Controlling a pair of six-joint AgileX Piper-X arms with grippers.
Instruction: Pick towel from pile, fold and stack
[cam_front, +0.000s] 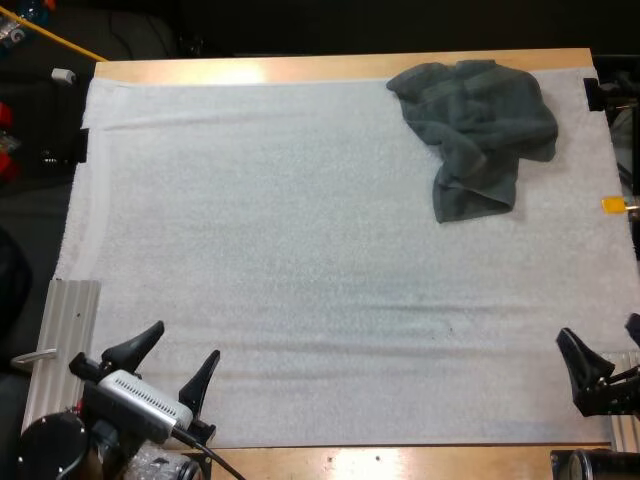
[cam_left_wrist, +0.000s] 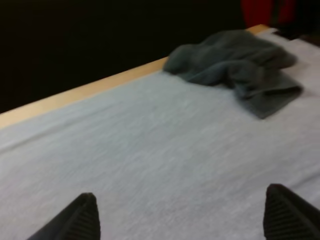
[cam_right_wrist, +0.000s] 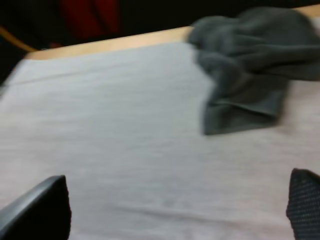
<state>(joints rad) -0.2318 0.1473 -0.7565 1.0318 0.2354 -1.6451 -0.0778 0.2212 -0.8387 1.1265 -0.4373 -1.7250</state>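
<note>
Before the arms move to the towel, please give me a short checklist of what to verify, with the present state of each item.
1. Left gripper open, holding nothing: ok.
2. Right gripper open, holding nothing: ok.
3. Crumpled dark grey-green towel lies at the far right corner of the white mat, apart from both grippers: ok.
4. Mat between the grippers and the towel is free of other things: ok.
5. Towel's corners can be told apart for folding: cannot tell, it is bunched up.

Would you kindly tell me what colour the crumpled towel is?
The towel is plain dark grey-green, clearest in the high view.
</note>
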